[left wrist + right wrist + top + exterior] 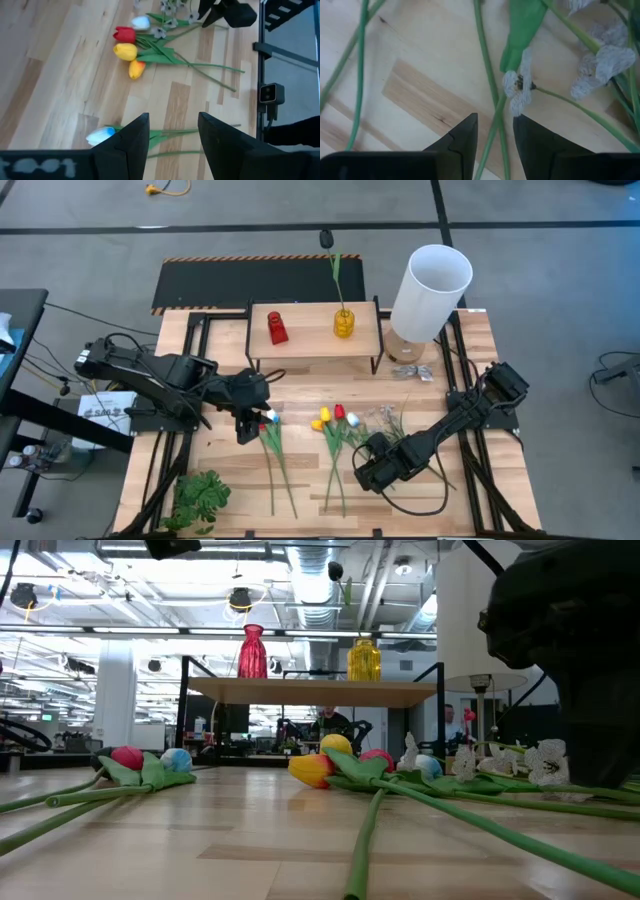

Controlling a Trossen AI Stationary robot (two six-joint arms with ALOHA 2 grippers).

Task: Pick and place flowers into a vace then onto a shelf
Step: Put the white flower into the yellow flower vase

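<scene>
Green stems (492,130) run between the parted fingers of the right gripper (495,145), so closing risks pinching several flowers (335,425) together.

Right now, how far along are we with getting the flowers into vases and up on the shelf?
Done: one dark-headed flower stands in the yellow vase on the shelf. The red vase beside it looks empty. In hand: nothing is gripped; the left gripper is open over two tulips, and the right gripper is open astride a stem. Left: the tulip cluster and white blossoms lie on the table.
</scene>
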